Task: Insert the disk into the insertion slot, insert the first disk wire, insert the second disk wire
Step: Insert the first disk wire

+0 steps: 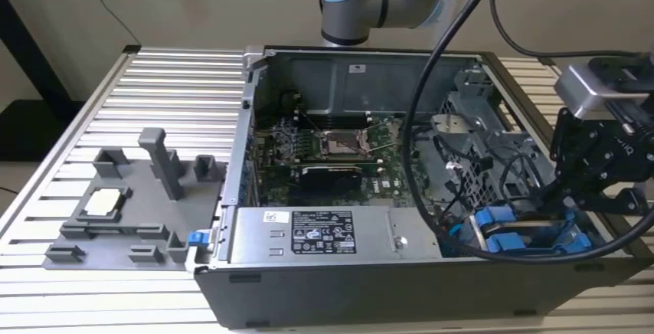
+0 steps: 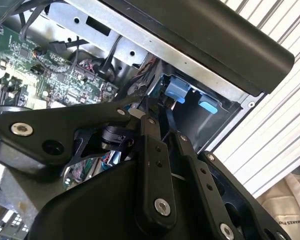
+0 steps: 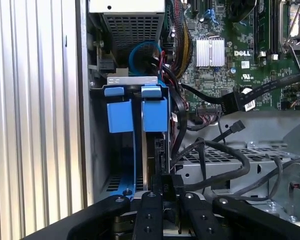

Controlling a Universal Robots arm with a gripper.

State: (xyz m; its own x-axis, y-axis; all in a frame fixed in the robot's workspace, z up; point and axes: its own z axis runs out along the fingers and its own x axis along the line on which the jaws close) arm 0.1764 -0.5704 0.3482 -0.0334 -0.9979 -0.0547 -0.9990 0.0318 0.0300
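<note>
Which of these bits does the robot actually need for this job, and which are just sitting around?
In the job:
- the gripper, right at the drive cage
- the disk in its blue frame
- the insertion slot of the grey cage
- probably the black wires beside it

Just there:
- the grey tray on the exterior view's left
- the motherboard
- the power supply

A ribbed metal surface is lying under soft, even light. Behind the surface a plain beige wall is rising, and beside the surface, at the exterior view's left, a dark stand is leaning.
</note>
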